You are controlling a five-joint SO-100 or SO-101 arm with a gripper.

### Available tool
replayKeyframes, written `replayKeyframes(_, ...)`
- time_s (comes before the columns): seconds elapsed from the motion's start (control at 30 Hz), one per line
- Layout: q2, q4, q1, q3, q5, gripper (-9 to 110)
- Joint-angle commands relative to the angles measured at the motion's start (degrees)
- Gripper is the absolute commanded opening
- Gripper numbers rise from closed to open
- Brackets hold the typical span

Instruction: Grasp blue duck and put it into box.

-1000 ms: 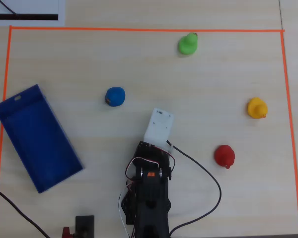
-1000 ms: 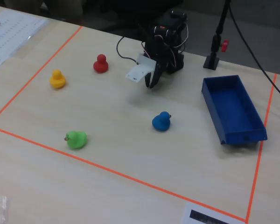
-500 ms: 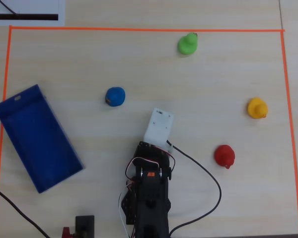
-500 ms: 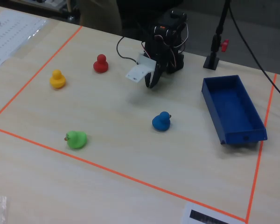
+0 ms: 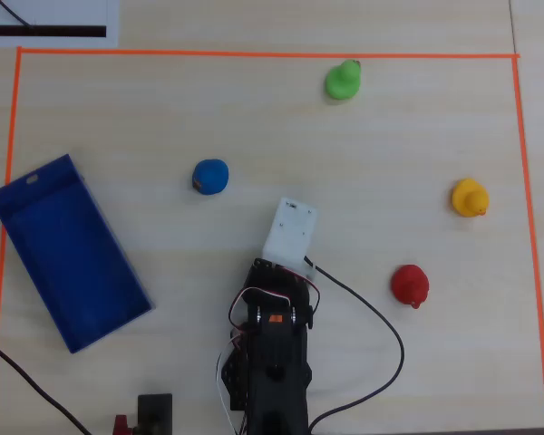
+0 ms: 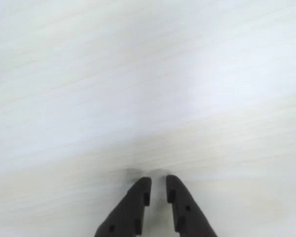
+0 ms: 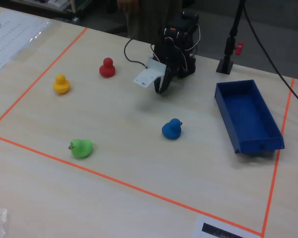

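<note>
Your blue duck (image 5: 210, 176) sits alone on the counter (image 5: 390, 127), untouched, between the box (image 5: 68, 254) and the arm, and apart from both. The box holds nothing, so none of the task is done: you have the reach, the grasp, the carry and the drop all ahead. In the wrist view the hand (image 6: 158, 186) hangs low over bare wood, its jaws narrowed to a slit, holding nothing. The green duck (image 5: 344, 81), yellow duck (image 5: 469, 197) and red duck (image 5: 409, 285) lie well away.
</note>
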Motion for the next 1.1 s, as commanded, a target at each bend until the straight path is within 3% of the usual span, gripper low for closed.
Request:
replayKeyframes(0.0,-0.7,0.97,0.44,-0.18,0.7,1)
replayKeyframes(0.8,-0.7,0.88,0.97,-0.18,1.23,0)
replayKeyframes(0.87,-0.79,0.97,1.23,-0.26,-2.2,0)
replayKeyframes(1.07,-27.33,-0.53,0.35,-22.59,-0.26,23)
